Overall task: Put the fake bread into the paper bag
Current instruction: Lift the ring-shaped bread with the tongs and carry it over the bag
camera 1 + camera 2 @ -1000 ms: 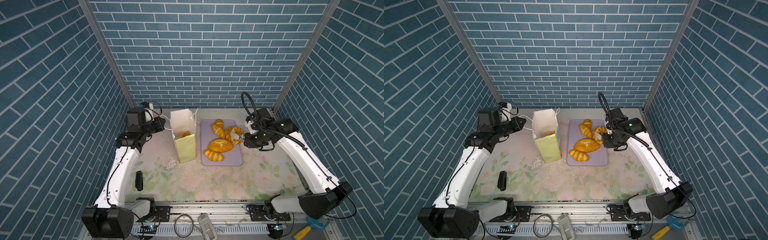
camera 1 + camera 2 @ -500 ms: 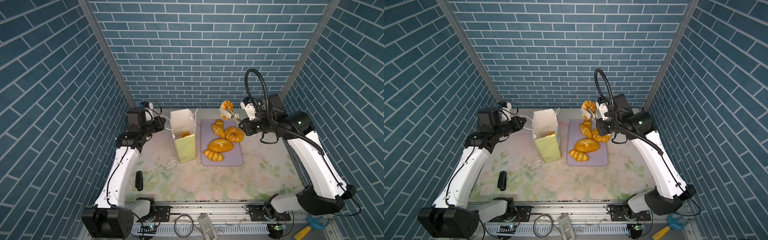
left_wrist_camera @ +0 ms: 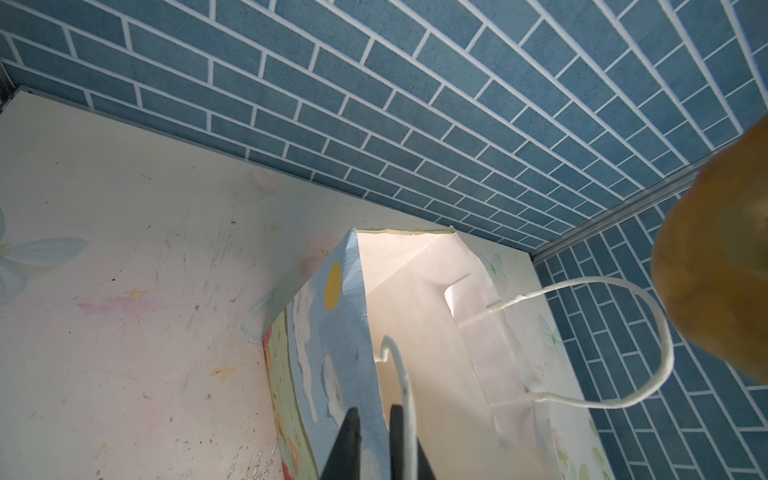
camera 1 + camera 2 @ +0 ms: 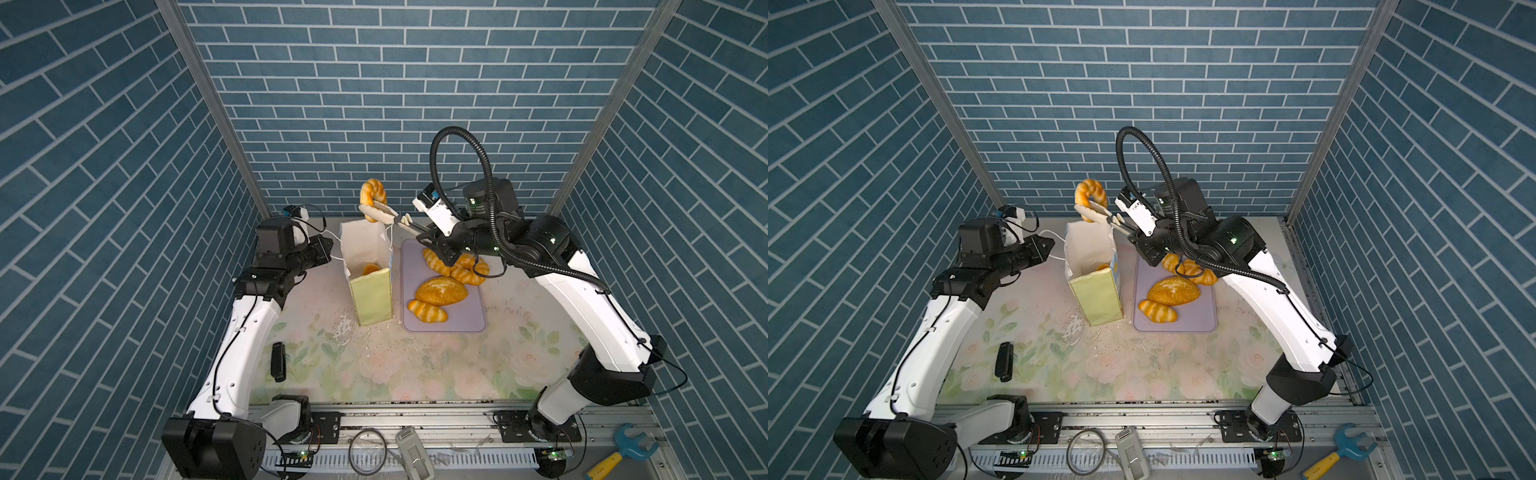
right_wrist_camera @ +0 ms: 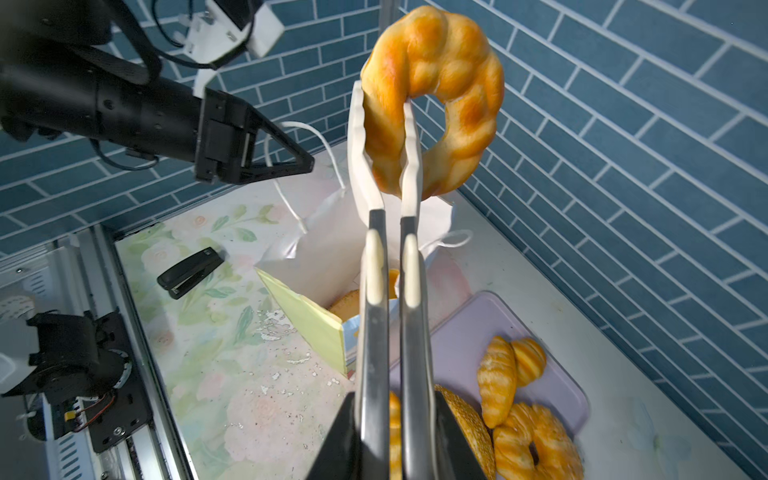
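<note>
My right gripper (image 5: 395,440): jaws pressed tight on the metal tongs with cream tips (image 5: 374,332). The tongs pinch the glossy golden twisted ring pastry (image 4: 372,193), which is airborne at upper centre in both top views, over the far rim of the tall pale yellow-green and white paper bag (image 4: 372,297).

My left gripper (image 3: 374,415): jaws nearly together, pinching the bag's thin white cord handle (image 3: 660,332). The bag stands upright, mouth open, with one orange pastry (image 4: 369,269) inside.

Just right of the bag is the flat lilac tray (image 4: 465,320). It holds the seeded oval loaf (image 4: 440,290), a striped roll (image 4: 427,311) and more pastries behind them.

Twisted ring (image 4: 367,193) (in tongs (image 4: 381,213)) above paper bag (image 4: 371,297)
</note>
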